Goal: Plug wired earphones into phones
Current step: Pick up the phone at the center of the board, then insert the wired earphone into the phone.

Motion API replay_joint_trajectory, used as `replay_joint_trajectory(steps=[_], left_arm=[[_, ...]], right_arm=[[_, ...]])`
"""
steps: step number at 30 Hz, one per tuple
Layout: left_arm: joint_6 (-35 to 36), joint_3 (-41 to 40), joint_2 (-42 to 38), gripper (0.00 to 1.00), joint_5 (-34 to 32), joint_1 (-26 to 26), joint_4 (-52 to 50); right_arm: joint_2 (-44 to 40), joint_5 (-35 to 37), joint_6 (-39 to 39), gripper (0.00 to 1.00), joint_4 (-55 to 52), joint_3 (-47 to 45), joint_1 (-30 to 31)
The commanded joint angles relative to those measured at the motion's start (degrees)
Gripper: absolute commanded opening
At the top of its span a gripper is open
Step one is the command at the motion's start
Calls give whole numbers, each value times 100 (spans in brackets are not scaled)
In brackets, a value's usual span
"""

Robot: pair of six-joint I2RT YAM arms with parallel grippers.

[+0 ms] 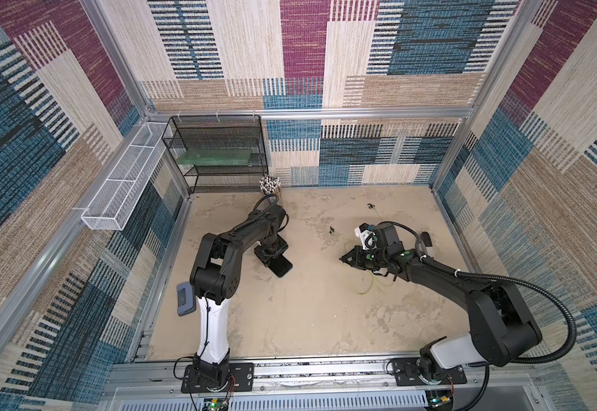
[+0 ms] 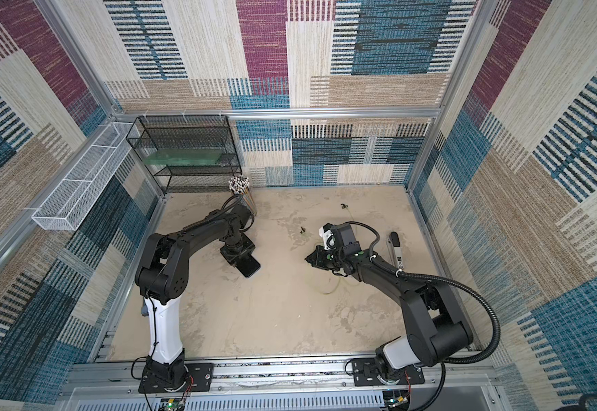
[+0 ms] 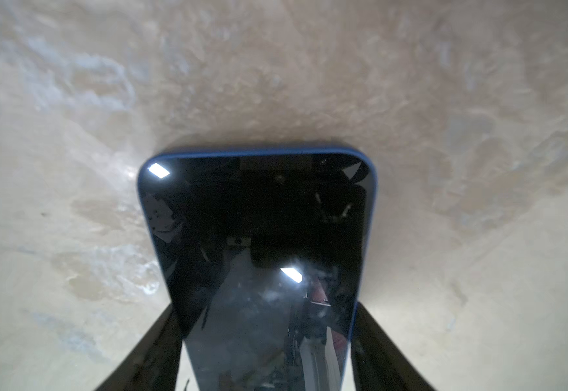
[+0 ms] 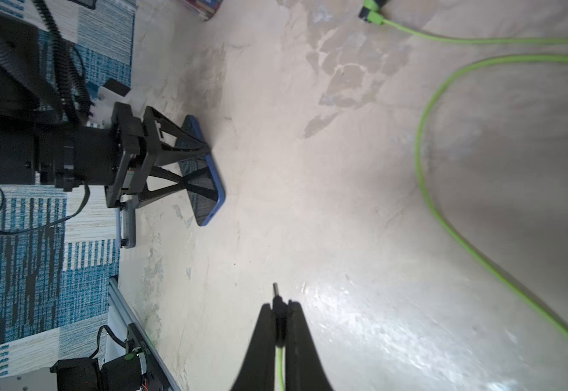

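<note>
A mesh rack [image 1: 218,153] and a pencil cup [image 1: 270,185] are set well behind the phone [image 1: 282,267], which is laid flat, glossy black and blue-rimmed. It is clamped at its long edges by the left gripper [image 3: 265,311]. Well right of the phone, the plug [image 4: 277,299] is pinched in the closed right gripper [image 4: 280,306], its yellow-green cord [image 4: 418,152] looped on the mottled beige table [image 1: 307,320] within patchwork-carpeted walls [image 1: 361,53].

The left arm [image 1: 240,233] was bent at the elbow, with its wrist turned downward. The left gripper [image 1: 272,257] was held with its fingers [image 3: 153,348] apart, one at each side of the phone [image 3: 258,220]. The right arm [image 1: 439,275] was stretched low, and the right gripper [image 4: 279,306] was closed on the plug [image 4: 276,295].
</note>
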Motion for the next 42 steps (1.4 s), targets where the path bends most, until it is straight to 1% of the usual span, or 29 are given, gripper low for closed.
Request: replay_joint_trajectory(steps=[1, 5, 7, 9, 12, 15, 17, 19, 22, 26, 34, 42], left_arm=[[-380, 205, -67, 57, 1132, -20, 82], [-589, 419, -291, 57, 1532, -13, -39], [-689, 524, -369, 56, 1690, -14, -135], [-856, 575, -466, 55, 1862, -20, -149], [-1254, 604, -649, 51, 1940, -52, -130], [-1687, 548, -854, 50, 1934, -106, -4], [-2062, 405, -1017, 46, 1956, -144, 194], [-2242, 354, -1097, 45, 1937, -179, 327], [-2321, 366, -1132, 42, 1950, -195, 379], [-2594, 150, -1229, 41, 2059, -219, 699], [-2707, 59, -1239, 39, 2108, -273, 925], [-2780, 47, -1218, 37, 2157, -317, 1030]], right_arm=[[126, -185, 24, 0, 300, 164, 120], [264, -234, -5, 0, 220, 381, 269], [342, -175, -96, 0, 11, 546, 315], [384, 78, -247, 0, -340, 782, 371], [372, 398, -366, 0, -645, 1056, 500], [220, 596, -199, 0, -459, 1077, 628], [119, 742, -55, 0, -258, 1037, 734], [116, 746, 18, 0, -91, 1008, 806], [132, 578, 149, 0, 55, 1011, 815], [50, 564, 327, 0, 289, 968, 808], [81, 408, 448, 0, 423, 887, 808], [101, 410, 465, 0, 467, 852, 752]])
